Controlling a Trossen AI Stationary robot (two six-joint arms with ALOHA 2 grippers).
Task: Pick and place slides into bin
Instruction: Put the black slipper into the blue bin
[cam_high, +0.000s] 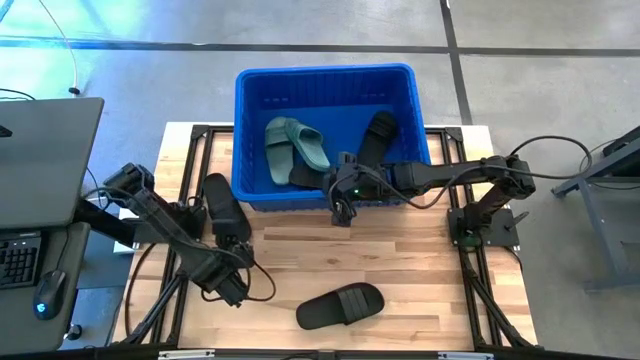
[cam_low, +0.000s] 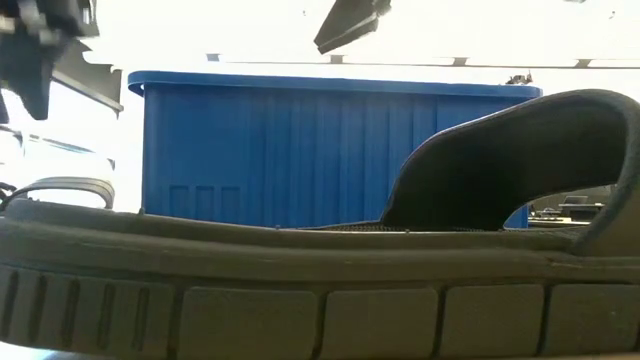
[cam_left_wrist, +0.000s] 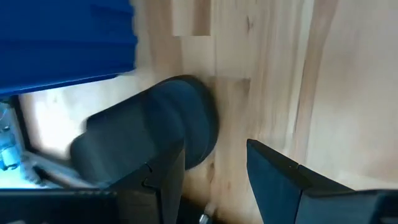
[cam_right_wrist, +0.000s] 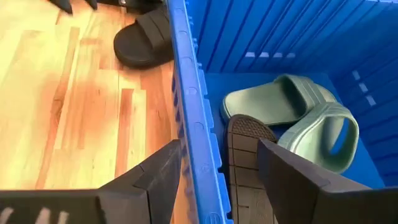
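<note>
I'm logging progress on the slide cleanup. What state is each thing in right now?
Bin: upright on the table, partly filled.
Green slides: both inside the bin.
Black slides in bin: leaning on its walls.
Black slide near left arm: on the table, outside the bin.
Front black slide: on the table, untouched.
Left gripper: open, beside that slide.
Right gripper: open, straddling the bin's rim.

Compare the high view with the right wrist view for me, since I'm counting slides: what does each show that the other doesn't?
Only the high view: a black slide on the table's near edge, another leaning on the bin's right wall, and the left gripper, open.
Only the right wrist view: the tread of a black slide's sole inside the bin.
Both: the bin, two green slides inside, the open right gripper over its front rim, and the black slide left of it.
</note>
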